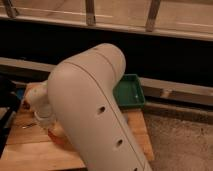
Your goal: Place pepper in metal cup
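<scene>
Tool: the tool [48, 126] hangs at the end of the white wrist, low over the left part of the wooden desk [22, 150]; it is shut, but whether it is holding anything thin cannot be told, since the arm [95, 117] covers most of it.
Pepper: not plainly in view; an orange-red patch [56, 136] shows just under the tool, touching or nearly touching the desk, and it could be the pepper or part of a bowl.
Metal cup: hidden, probably behind the arm's thick link, so its place relative to the tool is unknown.
Green tray: the green tray [131, 92] lies at the far right of the desk, well apart from the tool.
Risk, wrong target: with the cup out of sight, a release here may drop the pepper onto the desk or into a wider bowl.
Risk, slip: a slim, smooth, curved pepper can twist or slide out of a light pinch.
Risk, knock: the bulky arm sweeps close over the desk and may tip a narrow cup.
</scene>
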{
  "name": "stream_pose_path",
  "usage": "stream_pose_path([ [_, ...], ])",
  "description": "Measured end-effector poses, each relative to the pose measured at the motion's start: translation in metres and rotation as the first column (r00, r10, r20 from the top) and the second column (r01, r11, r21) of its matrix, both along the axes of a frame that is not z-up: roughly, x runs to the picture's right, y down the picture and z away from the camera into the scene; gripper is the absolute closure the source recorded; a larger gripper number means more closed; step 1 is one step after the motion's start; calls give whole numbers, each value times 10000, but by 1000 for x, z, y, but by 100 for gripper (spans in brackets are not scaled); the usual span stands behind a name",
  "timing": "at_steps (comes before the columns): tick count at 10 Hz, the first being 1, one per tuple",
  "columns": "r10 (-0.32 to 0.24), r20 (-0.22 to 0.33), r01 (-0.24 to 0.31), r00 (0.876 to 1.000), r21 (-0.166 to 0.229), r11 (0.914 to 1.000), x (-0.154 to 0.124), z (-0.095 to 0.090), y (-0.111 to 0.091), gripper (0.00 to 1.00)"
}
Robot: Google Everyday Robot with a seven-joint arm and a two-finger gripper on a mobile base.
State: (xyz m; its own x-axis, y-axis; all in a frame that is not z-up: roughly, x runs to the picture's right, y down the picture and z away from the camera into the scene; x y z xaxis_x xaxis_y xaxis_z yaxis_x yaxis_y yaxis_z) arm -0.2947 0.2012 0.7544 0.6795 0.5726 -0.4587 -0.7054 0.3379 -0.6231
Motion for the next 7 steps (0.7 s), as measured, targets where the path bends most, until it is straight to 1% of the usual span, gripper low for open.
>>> stream_pose_path([
  [3, 304, 461, -325, 9985, 443, 9985, -1, -8, -19, 100],
  [6, 554, 638, -608, 9964, 868, 9944, 1, -13, -38, 100],
  [7, 740, 645, -803, 9952, 1027, 9915, 3, -15, -49, 100],
])
